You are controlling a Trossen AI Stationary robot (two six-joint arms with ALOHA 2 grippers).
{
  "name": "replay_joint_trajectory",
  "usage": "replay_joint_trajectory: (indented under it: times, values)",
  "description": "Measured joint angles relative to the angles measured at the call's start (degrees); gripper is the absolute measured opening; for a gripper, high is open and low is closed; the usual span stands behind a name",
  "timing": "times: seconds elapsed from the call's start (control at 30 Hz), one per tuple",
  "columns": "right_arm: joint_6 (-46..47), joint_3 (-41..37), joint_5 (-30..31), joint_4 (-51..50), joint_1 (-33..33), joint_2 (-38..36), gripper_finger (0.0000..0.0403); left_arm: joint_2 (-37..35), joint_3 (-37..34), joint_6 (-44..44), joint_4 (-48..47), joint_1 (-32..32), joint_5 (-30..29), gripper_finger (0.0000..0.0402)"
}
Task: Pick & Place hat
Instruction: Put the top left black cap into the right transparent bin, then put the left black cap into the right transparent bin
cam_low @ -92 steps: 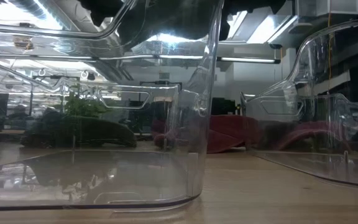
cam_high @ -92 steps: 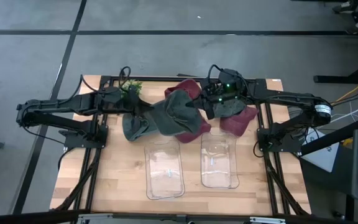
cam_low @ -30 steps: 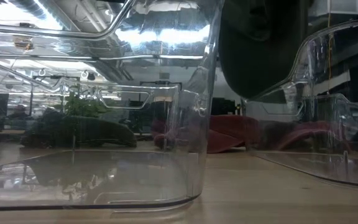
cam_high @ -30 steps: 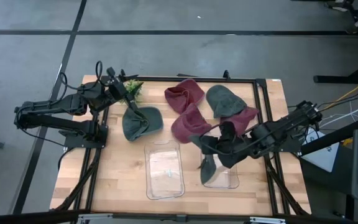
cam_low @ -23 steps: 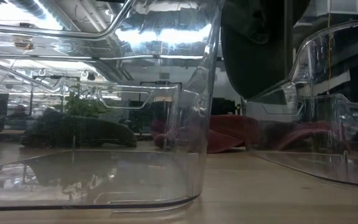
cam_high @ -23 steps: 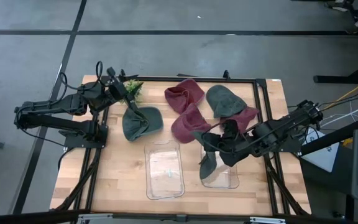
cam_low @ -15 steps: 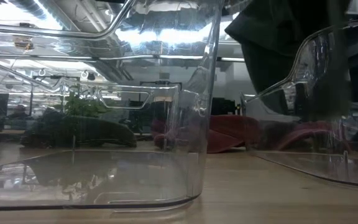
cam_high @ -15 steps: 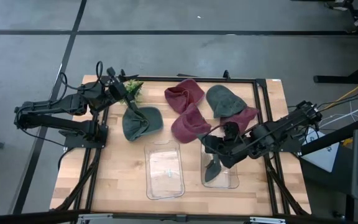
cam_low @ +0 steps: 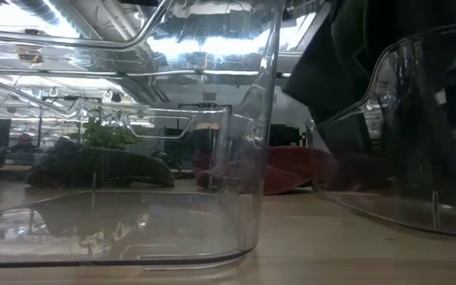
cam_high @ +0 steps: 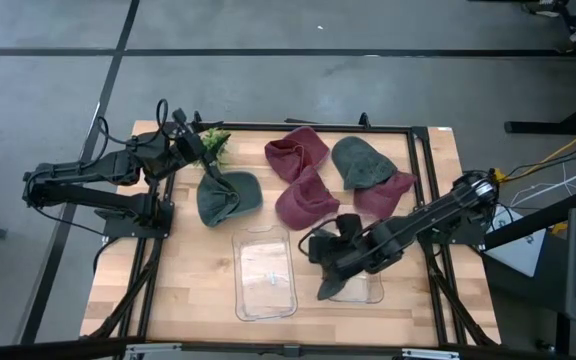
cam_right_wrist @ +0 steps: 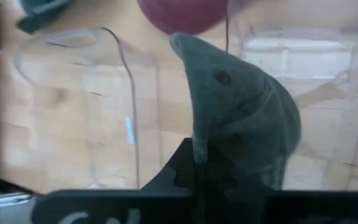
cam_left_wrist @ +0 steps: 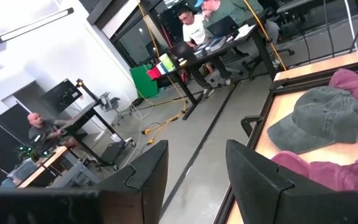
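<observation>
Worktop [cam_high: 188,285]: wooden, black-framed, with two clear bins side by side near its front edge.

Right bin [cam_high: 363,290]: the right arm reaches over it, with a grey hat [cam_high: 330,282] hanging from the right gripper [cam_high: 333,255] down over the bin's left rim. In the right wrist view the hat [cam_right_wrist: 241,118] hangs directly ahead of the fingers, its cloth pinched between them at the lower edge, and the fingers are pressed together on it. The low view shows dark cloth [cam_low: 347,63] draped at that bin's near wall.

Left bin [cam_high: 265,272]: nothing in it.

Loose hats at the back of the worktop: a grey one [cam_high: 228,198] on the left, two maroon ones [cam_high: 298,152] and [cam_high: 306,200] in the middle, another grey one [cam_high: 361,162] lying partly on a third maroon one [cam_high: 388,192] to the right.

Left gripper [cam_high: 196,143]: at the worktop's rear left corner, beside a small green plant [cam_high: 214,140], fingers [cam_left_wrist: 148,171] spread, holding nothing.
</observation>
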Motion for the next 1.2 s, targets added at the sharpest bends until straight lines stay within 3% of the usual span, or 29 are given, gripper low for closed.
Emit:
replay_joint_trajectory:
  times: [0.47, 0.83, 1.03, 1.2]
  values:
    - [-5.9, 0.0, -1.5, 4.3, -0.5, 0.6, 0.0045, 0.0, 0.0, 2.0, 0.0, 0.0, 0.1, 0.0157]
    - [-8.9, 0.4, -5.8, 0.7, -1.2, 0.0, 0.0172, 0.0, 0.0, 2.0, -2.5, 0.0, 5.1, 0.0157]
    - [-13.3, 8.1, 4.5, -7.7, -1.2, -0.1, 0.0186, -0.2, 0.0, -3.4, -11.9, 0.0, 9.4, 0.0157]
    - [-26.0, 17.3, 15.7, -11.5, -3.5, -0.2, 0.0180, 0.0, 0.0, -15.5, -23.9, 0.0, 10.3, 0.0157]
